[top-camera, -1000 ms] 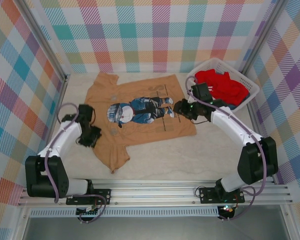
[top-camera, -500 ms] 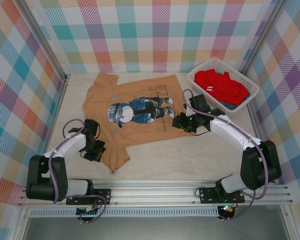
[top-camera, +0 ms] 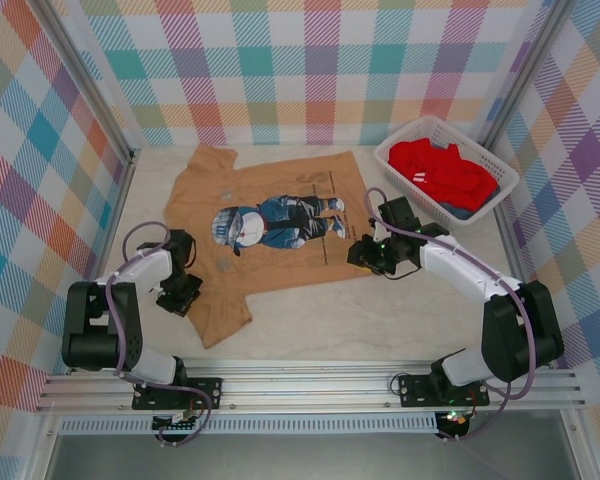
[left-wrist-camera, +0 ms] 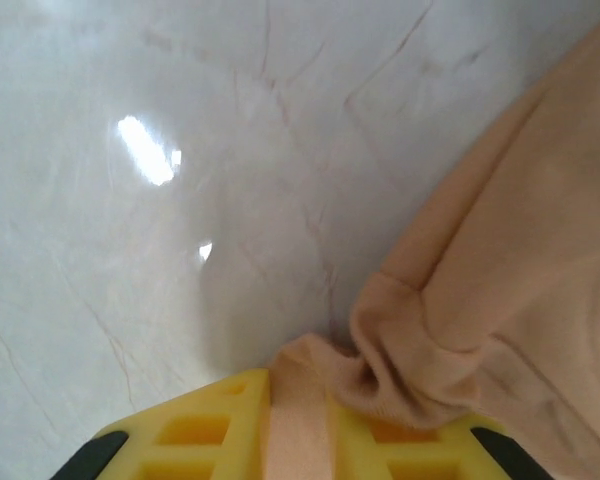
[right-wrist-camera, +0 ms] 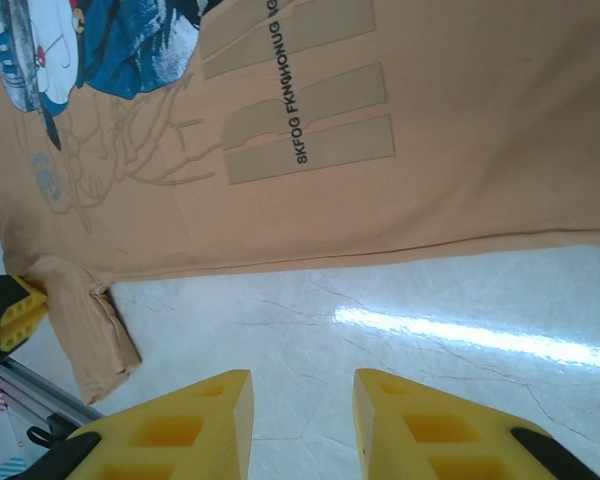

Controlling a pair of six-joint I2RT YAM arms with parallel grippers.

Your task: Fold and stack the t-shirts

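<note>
The tan-orange t-shirt (top-camera: pixel 280 258) lies spread flat on the table, its blue cartoon figure facing up. My left gripper (top-camera: pixel 183 291) is at the shirt's near-left edge, by the sleeve. In the left wrist view its yellow fingers (left-wrist-camera: pixel 205 430) are shut on a bunched fold of the tan cloth (left-wrist-camera: pixel 520 270). My right gripper (top-camera: pixel 365 256) hovers at the shirt's near-right hem. Its jaws (right-wrist-camera: pixel 302 400) are open over bare table, with the hem (right-wrist-camera: pixel 430 120) just beyond the fingertips. The red t-shirt (top-camera: pixel 442 172) is heaped in the basket.
The white lattice basket (top-camera: pixel 430 123) stands at the back right, close to my right arm. Checked walls enclose the table on three sides. A metal rail (top-camera: pixel 310 385) runs along the near edge. Bare tabletop (top-camera: pixel 380 320) lies in front of the shirt.
My left gripper has moved nearer and pinched the cloth, dragging the shirt slightly left. My right gripper has come off the shirt and moved nearer, past the hem.
</note>
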